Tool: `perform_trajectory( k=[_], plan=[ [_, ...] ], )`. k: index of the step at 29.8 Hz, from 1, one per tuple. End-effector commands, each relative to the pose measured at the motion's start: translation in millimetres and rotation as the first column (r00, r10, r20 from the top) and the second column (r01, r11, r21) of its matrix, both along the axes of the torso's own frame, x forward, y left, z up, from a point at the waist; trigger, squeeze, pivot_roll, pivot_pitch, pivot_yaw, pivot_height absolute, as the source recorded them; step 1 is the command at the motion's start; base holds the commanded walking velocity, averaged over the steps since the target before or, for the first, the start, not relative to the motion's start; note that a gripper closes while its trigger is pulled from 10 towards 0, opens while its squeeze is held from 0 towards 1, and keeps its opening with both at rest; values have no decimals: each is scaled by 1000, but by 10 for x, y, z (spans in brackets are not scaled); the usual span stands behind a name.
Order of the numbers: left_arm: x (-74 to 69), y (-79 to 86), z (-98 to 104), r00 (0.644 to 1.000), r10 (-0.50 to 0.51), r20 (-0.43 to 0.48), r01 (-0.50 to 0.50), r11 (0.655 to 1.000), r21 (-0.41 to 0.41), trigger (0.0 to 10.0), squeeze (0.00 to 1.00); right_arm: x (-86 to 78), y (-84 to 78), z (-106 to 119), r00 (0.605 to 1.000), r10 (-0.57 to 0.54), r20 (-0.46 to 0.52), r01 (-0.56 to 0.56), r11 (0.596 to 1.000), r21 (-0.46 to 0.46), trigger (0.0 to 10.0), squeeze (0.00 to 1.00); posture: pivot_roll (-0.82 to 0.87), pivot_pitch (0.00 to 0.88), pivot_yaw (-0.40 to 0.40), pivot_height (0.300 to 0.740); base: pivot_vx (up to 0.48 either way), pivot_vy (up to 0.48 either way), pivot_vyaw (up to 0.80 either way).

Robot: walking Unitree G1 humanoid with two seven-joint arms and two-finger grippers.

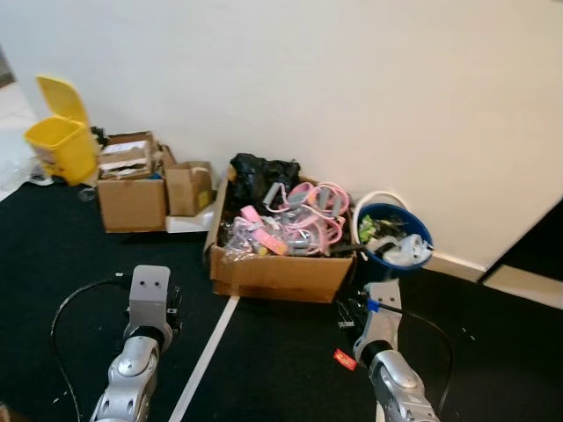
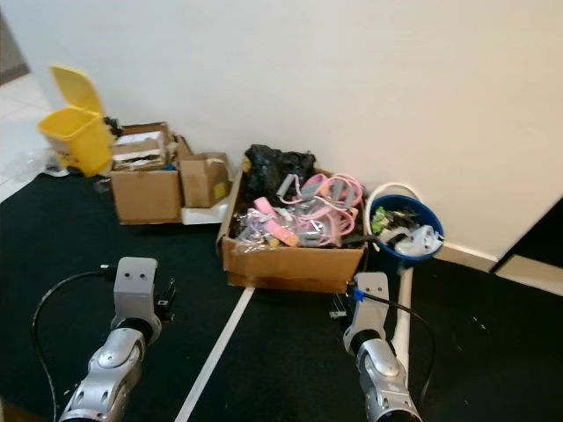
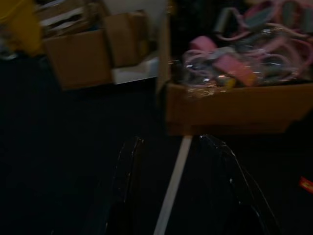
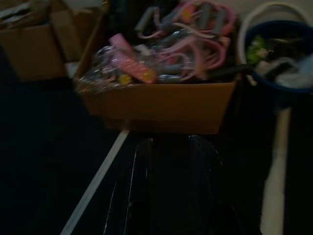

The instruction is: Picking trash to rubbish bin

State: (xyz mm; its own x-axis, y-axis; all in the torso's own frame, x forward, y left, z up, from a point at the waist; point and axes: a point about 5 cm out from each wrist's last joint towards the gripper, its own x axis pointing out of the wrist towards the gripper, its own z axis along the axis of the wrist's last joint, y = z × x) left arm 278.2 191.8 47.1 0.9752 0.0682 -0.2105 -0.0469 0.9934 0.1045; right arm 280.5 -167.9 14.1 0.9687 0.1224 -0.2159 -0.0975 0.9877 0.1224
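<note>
A yellow rubbish bin (image 1: 62, 132) with its lid up stands far off at the back left, by the wall. A small red scrap (image 1: 344, 359) lies on the black floor just left of my right arm (image 1: 387, 369); in the left wrist view the red scrap (image 3: 305, 184) sits at the edge. My left gripper (image 3: 171, 138) is open, well above the floor, facing a white floor line (image 3: 171, 196). My right gripper (image 4: 170, 139) is open and empty, pointing at the front of a big cardboard box (image 4: 161, 105).
The big box (image 1: 280, 272) holds pink straps and black bags. A blue bucket (image 1: 393, 237) of litter stands to its right, and smaller boxes (image 1: 132, 198) beside the bin. Black cables loop off both arms. The white wall runs close behind everything.
</note>
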Motion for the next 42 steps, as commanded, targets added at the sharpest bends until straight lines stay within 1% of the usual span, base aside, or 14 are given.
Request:
perform_trajectory(
  k=[1, 20, 42],
  plan=[
    [-9, -25, -23, 1000, -14, -17, 14, 1000, 3, 10000, 0, -9, -27, -4, 1000, -11, -5, 11, 1000, -5, 10000, 0, 23, 102, -17, 740, 0, 0, -656],
    [23, -61, -6, 1000, -23, -11, 23, 1000, -7, 10000, 0, -4, -38, 11, 1000, -12, 1, 12, 1000, -11, 10000, 0, 16, 103, -17, 740, 0, 0, -667],
    [36, -85, -5, 1000, -28, -6, 28, 1000, -14, 10000, 0, -4, -42, 13, 1000, -2, 0, 2, 1000, -15, 10000, 0, 11, 82, -25, 740, 0, 0, -679]
  ],
)
